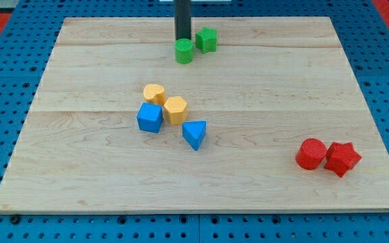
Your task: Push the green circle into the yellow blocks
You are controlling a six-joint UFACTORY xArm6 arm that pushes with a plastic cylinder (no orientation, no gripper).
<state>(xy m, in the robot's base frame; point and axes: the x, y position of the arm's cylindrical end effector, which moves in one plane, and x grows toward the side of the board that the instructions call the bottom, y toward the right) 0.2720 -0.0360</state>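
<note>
The green circle (184, 51) sits near the board's top edge, just left of the middle. My tip (182, 38) stands right behind it, at its upper side, touching or nearly touching it. A green star-like block (206, 40) lies just to the upper right of the circle. The two yellow blocks lie near the board's centre: a yellow heart-like block (154, 93) and a yellow hexagon (175, 109), touching each other, well below the green circle.
A blue cube (150, 117) touches the yellow blocks at lower left. A blue triangle (194, 133) lies just below right of the hexagon. A red circle (310, 153) and a red star (342, 158) sit at the lower right. The wooden board (80, 169) rests on a blue pegboard.
</note>
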